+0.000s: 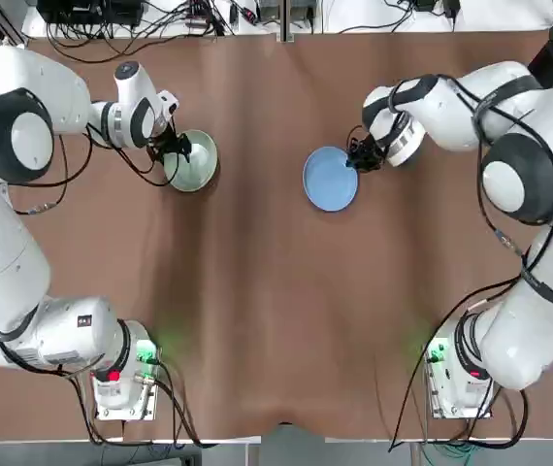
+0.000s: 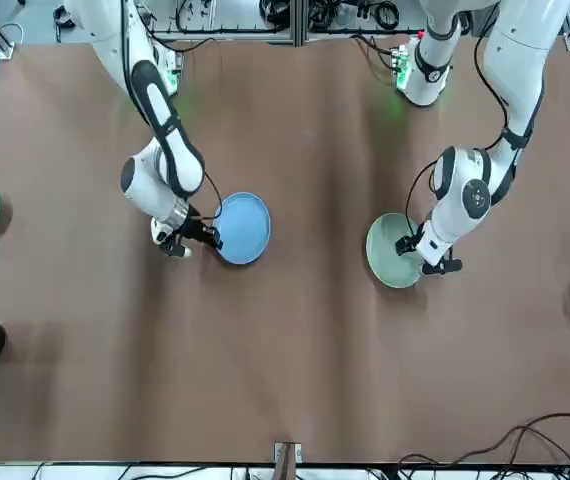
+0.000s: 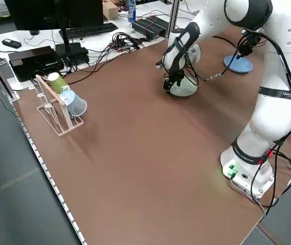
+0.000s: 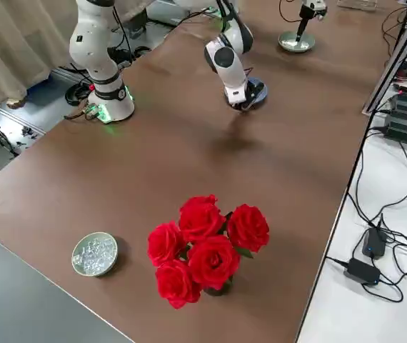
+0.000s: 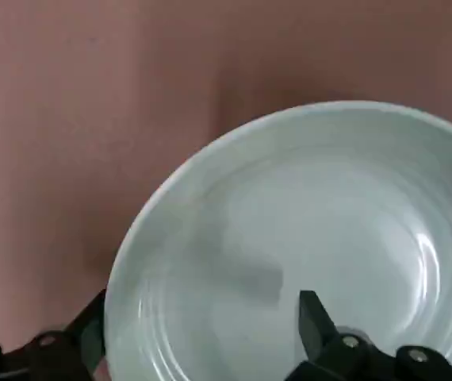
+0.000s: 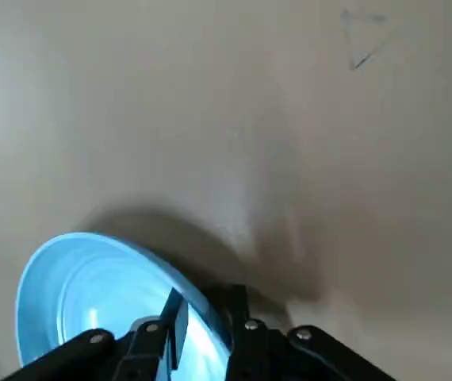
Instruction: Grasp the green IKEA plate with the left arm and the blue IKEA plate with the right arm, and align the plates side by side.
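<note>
Presently we list, on the brown counter [image 1: 257,320]: one green plate [image 1: 195,163], round, raised rim, at the far left; the left gripper [image 5: 204,317] open over its edge, one finger inside, one outside the rim. Item, one blue plate [image 1: 329,180], right of the green and apart from it; the right gripper [image 6: 208,298] closed on its rim. We also enter one pale bowl [image 4: 94,254] of clear pieces, beside red roses [image 4: 203,250], on the robot's right; and a rack [image 3: 58,113] with green [image 3: 57,82] and pale blue cups [image 3: 74,103], near the counter's left edge.
</note>
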You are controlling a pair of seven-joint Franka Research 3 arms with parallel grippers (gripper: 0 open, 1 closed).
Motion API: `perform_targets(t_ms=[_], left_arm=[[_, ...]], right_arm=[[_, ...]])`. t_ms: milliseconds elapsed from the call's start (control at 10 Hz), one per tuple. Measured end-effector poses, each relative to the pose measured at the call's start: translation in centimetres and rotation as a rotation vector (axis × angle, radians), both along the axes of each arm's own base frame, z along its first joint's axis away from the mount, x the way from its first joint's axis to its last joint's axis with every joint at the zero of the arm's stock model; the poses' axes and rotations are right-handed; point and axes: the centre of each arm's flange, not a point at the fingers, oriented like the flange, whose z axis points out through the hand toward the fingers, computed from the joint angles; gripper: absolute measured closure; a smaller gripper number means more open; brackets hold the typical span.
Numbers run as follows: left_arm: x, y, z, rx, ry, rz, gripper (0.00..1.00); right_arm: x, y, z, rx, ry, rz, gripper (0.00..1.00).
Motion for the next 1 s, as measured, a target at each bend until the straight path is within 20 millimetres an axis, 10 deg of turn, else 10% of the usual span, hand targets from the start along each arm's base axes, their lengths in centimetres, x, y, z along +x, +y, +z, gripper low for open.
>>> perform_targets(t_ms=[1000], left_arm=[[0.2, -2.8, 0.2, 0.022, 0.091, 0.117, 0.0]], right_arm=[[0.6, 7.2, -0.3, 0.065, 0.006, -0.102, 0.71]])
